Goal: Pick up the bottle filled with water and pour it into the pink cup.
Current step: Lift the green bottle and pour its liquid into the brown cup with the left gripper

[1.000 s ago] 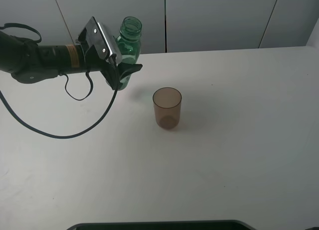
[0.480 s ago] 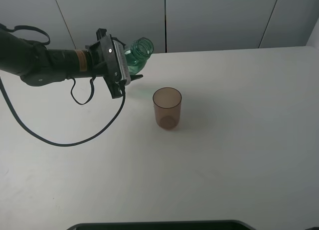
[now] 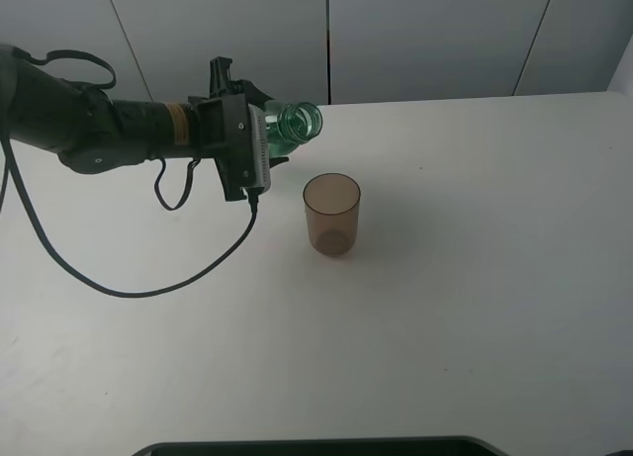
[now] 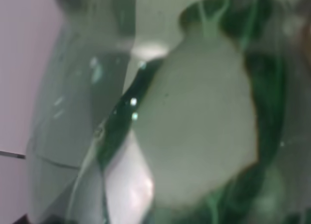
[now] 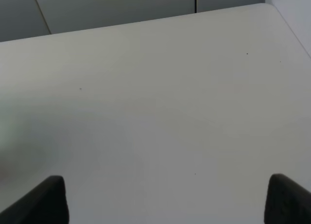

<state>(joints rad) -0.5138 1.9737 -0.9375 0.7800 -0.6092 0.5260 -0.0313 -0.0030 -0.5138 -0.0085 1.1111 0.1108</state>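
White table (image 3: 475,308) fills most of what you see from the high camera, and grey wall panels (image 3: 425,36) close it off at the back. At the far left, your left arm (image 3: 89,135) reaches in roughly level above the table. A black cable (image 3: 148,283) sags from it in a wide loop.

At the arm's end the left gripper (image 3: 259,130) is pinching the bottle (image 3: 295,122) across its body, with one finger showing above the bottle and one below. You have the bottle tipped almost onto its side, and its open threaded mouth faces right, toward the pink cup (image 3: 331,214). In the high view the mouth sits up and to the left of the cup's rim, near it but not touching. In the left wrist camera the bottle (image 4: 194,112) fills most of the picture as a blurred green mass, too close to make out anything finer.

The pink cup stands upright on the table near the middle, just to the right of the gripper and apart from it. You cannot tell whether it holds anything.

Your right gripper (image 5: 167,204) shows only in its own wrist camera. Its two dark fingertips (image 5: 46,199) are spread wide apart, and only white tabletop is seen between them.
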